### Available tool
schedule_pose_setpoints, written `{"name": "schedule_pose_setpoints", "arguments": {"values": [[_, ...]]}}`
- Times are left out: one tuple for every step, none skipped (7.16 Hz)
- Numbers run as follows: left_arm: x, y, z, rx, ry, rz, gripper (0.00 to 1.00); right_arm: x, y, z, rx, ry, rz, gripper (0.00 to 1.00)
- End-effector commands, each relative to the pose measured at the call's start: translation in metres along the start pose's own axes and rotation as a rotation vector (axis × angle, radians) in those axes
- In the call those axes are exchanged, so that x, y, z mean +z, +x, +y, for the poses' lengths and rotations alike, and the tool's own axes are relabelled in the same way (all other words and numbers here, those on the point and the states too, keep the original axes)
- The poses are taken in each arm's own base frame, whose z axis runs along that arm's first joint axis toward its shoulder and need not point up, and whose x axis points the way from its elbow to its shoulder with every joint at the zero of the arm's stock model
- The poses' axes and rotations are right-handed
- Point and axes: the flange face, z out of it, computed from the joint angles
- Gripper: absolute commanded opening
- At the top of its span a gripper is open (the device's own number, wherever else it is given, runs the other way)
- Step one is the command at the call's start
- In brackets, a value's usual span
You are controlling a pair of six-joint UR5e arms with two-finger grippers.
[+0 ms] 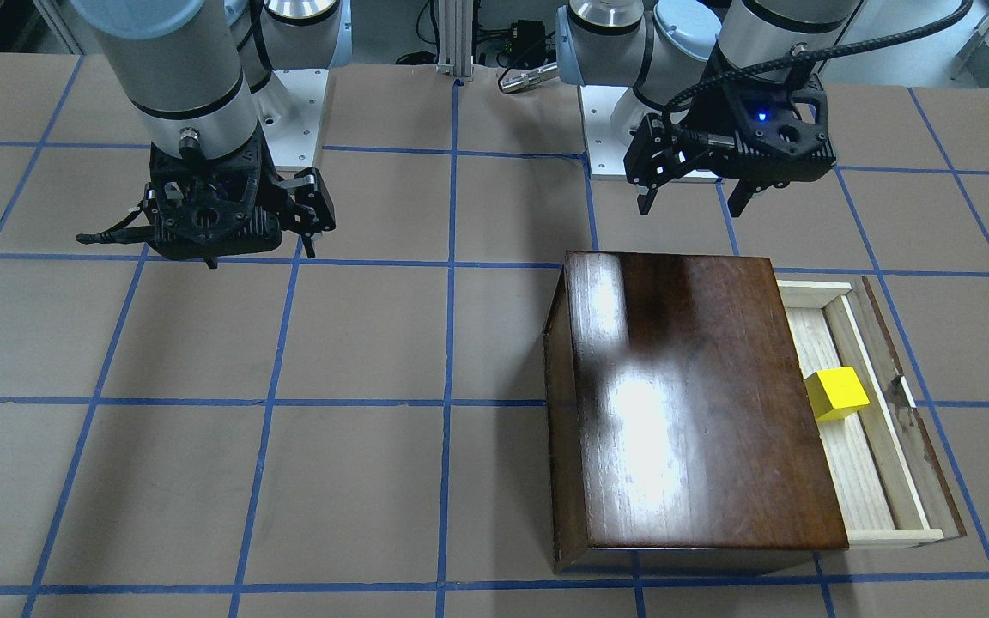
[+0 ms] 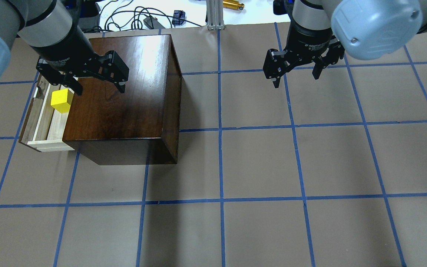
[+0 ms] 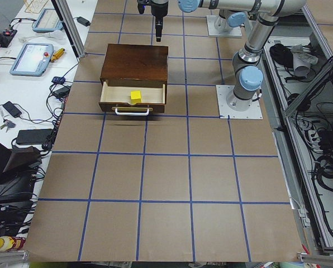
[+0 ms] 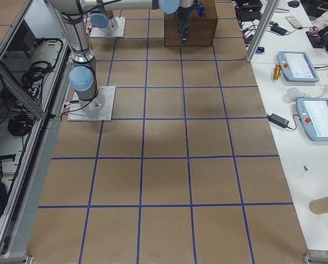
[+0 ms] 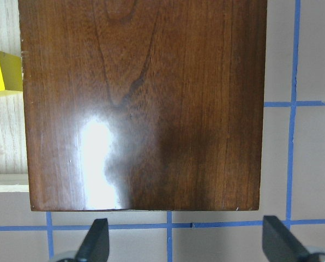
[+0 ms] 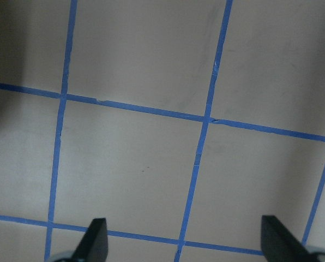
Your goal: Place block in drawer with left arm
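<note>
Inside the open drawer (image 1: 857,468) of the wooden box (image 1: 692,403) sits the yellow block (image 1: 836,393), a little to the left of the left pincer (image 1: 690,199), which hangs spread and empty up near the box, nearer than the spread right pincer (image 2: 295,79)

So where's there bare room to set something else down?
Open table stretches from the wooden box across under the right end effector. In the drawer, bare floor lies either side of the block. Tight only where the left end effector hangs by the box.
</note>
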Motion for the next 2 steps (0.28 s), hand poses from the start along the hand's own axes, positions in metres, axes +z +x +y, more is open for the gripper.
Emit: {"name": "schedule_pose_setpoints", "arguments": {"values": [[-0.0009, -0.0002, 0.0005, 0.000, 0.000, 0.001, 1.00, 0.0000, 0.0000, 0.0000, 0.001, 0.000, 0.000, 1.00], [-0.0011, -0.0002, 0.0003, 0.000, 0.002, 0.001, 1.00, -0.0008, 0.0001, 0.0005, -0.001, 0.001, 0.001, 1.00]]}}
